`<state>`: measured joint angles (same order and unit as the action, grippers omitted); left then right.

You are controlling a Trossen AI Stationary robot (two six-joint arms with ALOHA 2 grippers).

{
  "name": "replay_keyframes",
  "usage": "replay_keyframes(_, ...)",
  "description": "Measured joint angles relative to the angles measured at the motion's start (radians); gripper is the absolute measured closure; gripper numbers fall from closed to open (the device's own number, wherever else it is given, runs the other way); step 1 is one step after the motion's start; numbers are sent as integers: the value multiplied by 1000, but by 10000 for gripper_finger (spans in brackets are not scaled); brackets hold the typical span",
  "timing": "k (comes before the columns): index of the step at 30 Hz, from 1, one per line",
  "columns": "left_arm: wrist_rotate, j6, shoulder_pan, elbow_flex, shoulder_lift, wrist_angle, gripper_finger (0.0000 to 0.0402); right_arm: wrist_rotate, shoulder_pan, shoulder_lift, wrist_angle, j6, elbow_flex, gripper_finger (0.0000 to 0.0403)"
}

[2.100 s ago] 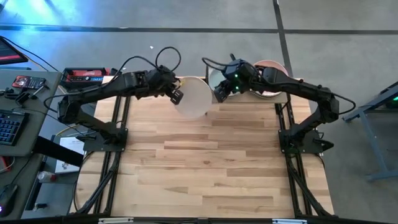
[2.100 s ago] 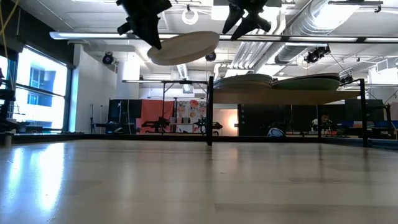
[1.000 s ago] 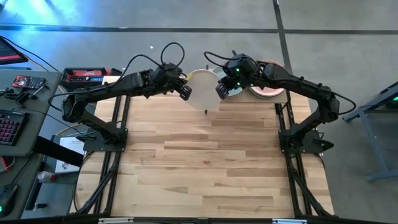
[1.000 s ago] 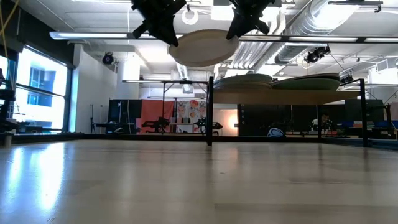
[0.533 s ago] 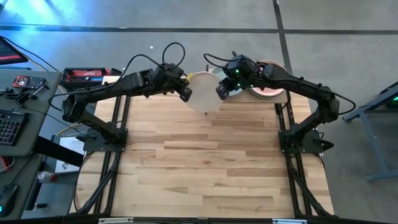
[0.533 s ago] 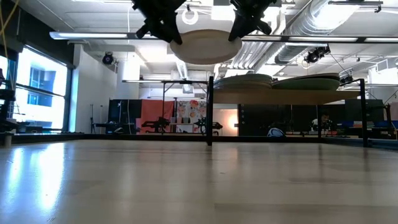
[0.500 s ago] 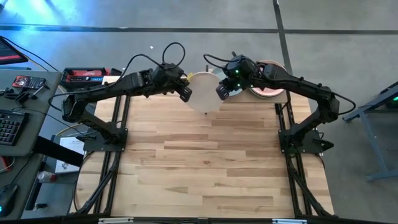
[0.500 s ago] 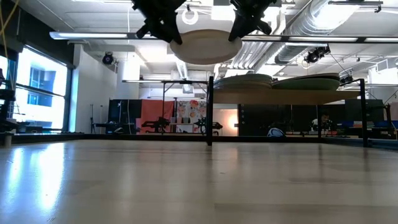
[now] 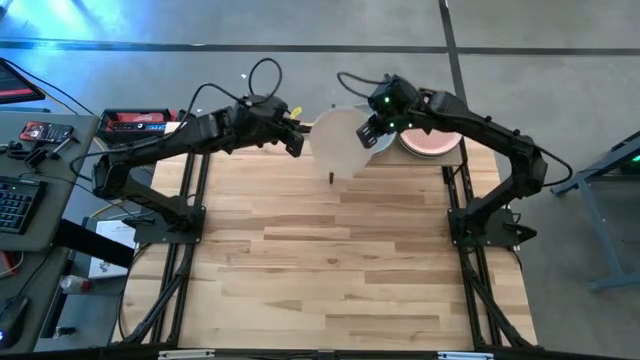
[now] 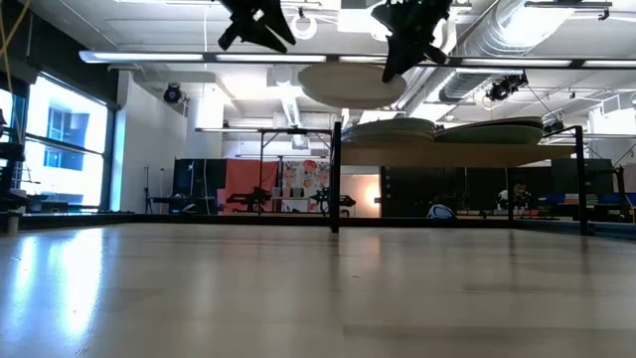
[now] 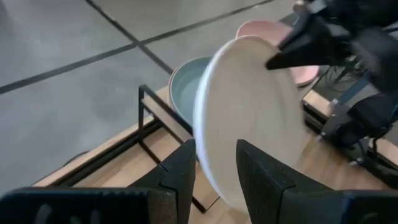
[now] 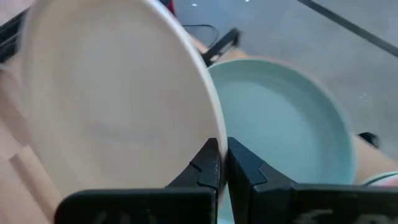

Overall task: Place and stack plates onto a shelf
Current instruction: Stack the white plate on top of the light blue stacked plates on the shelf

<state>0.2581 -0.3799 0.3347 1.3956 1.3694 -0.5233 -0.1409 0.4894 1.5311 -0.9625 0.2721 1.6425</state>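
Observation:
A cream plate (image 9: 338,147) hangs in the air by the table's far edge, its right part over the left end of the shelf (image 10: 467,154). My right gripper (image 9: 373,135) is shut on its right rim. My left gripper (image 9: 296,141) stands open just left of the plate, and the low view shows that left gripper (image 10: 260,25) up and apart from it. On the shelf rest a pale blue-green plate (image 12: 280,124) and, to its right, a pink plate (image 9: 432,143). My right gripper pinches the cream plate's rim (image 12: 213,134) between its two fingers, on the side toward the shelf. The fingers (image 10: 397,55) slant down from above on the right. The plate hangs clear of table and shelf, nearly level, reaching out to the left of the fingers.
The shelf's black frame post (image 10: 335,179) stands on the wooden tabletop (image 9: 330,260) near its far edge. Left of the table a side desk carries a keyboard (image 9: 15,205) and tools. The tabletop stretches bare toward the near edge.
My left gripper has opened, let go of the cream plate's left rim and risen a little. My right gripper has swung toward the table's right edge and the shelf, carrying the plate along; the plate now hangs from the right gripper alone.

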Motion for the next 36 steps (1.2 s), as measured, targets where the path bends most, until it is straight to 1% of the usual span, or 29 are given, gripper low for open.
replay_keyframes(6, -7, 16, -1, 0, -17, 0, 298, 65, 117, 0, 3, -36, 6, 402)
replay_keyframes(12, -13, 18, -1, 0, -17, -31, 300, 161, 264, 0, 31, -63, 6, 402)
replay_keyframes(14, -13, 18, -1, 0, -17, -44, 300, 204, 321, 0, 44, -69, 6, 402)
replay_keyframes(18, -13, 49, -1, 0, -17, -53, 300, 325, 420, 10, 47, -34, 7, 402)
replay_keyframes(20, -13, 71, -1, 0, -17, -54, 300, 354, 449, 24, 22, -17, 8, 403)
replay_keyframes(24, -13, 77, -1, 0, -17, -56, 300, 361, 459, 58, -43, -14, 8, 403)
replay_keyframes(33, -13, 79, -1, 0, -17, -56, 300, 349, 424, 92, -76, -11, 8, 403)
replay_keyframes(36, -13, 107, -1, 0, -17, -56, 300, 289, 412, 92, -101, -10, 8, 403)
